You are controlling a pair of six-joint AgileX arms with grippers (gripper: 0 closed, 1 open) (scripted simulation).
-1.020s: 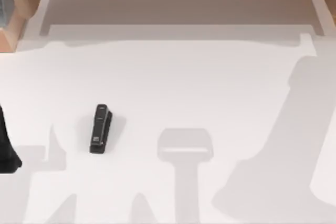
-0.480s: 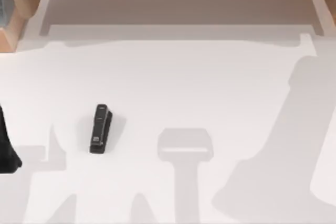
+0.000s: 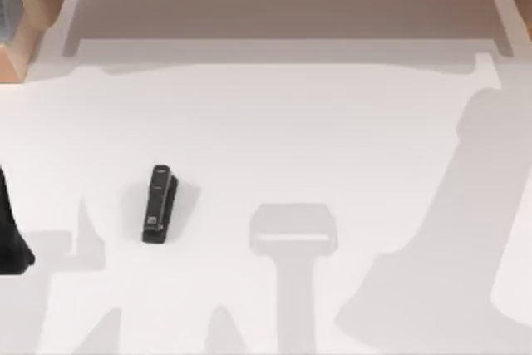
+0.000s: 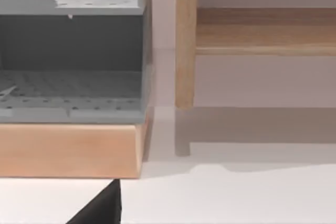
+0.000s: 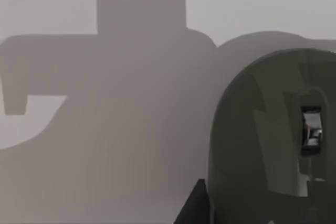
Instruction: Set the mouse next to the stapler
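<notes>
Left arm at the counter's left edge, claw state not discernible. Stapler, black, slim, lying left of centre on the counter. Mouse, dark grey, oval, resting on the counter at the right claw, clenched on it, one finger at its rim.

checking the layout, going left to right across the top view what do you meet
dark left arm part at the left edge → slim black stapler with a small white mark → grey shadow at the right edge, all on the white table
</notes>
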